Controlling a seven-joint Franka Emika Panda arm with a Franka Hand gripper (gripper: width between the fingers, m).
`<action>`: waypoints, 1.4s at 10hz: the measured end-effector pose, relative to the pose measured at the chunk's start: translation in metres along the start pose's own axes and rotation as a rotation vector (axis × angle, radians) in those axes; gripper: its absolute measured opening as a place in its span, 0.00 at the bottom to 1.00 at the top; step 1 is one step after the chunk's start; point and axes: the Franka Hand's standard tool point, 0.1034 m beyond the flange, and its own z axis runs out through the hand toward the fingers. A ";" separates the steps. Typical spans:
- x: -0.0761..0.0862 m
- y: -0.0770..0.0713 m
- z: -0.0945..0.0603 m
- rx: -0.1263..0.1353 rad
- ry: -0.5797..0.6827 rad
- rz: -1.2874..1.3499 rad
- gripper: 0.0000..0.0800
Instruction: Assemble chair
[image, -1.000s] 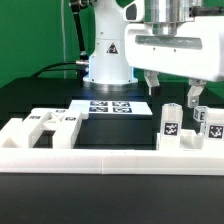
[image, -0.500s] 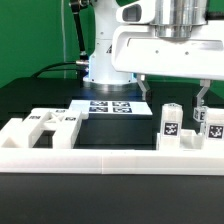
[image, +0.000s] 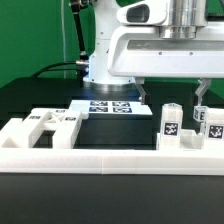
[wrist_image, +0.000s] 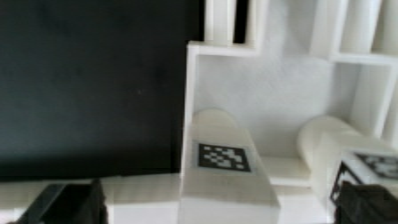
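The chair is in loose white parts. A slotted panel (image: 52, 122) lies at the exterior view's left. Two tagged legs stand upright at the right, one nearer the middle (image: 171, 122) and one at the edge (image: 212, 124). My gripper (image: 173, 92) hangs open and empty just above the nearer leg, with one finger on each side of it. In the wrist view the gripper (wrist_image: 222, 207) shows only its dark fingertips (wrist_image: 59, 203) at the frame edge. That leg with its tag (wrist_image: 222, 150) lies between them, and the second leg (wrist_image: 350, 150) stands beside it.
The low white border rail (image: 100, 158) runs along the front of the black table. The marker board (image: 108, 106) lies flat behind the parts, in front of the robot base (image: 105, 60).
The hand has turned about its vertical axis and now faces the exterior camera broadside. Its fingers now show wider apart, either side of the nearer leg. The parts have not moved.
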 end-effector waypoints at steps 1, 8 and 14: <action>0.000 -0.005 0.002 0.002 0.014 -0.039 0.81; -0.001 0.003 0.025 -0.014 0.036 -0.023 0.81; -0.014 0.009 0.035 -0.022 0.073 -0.040 0.81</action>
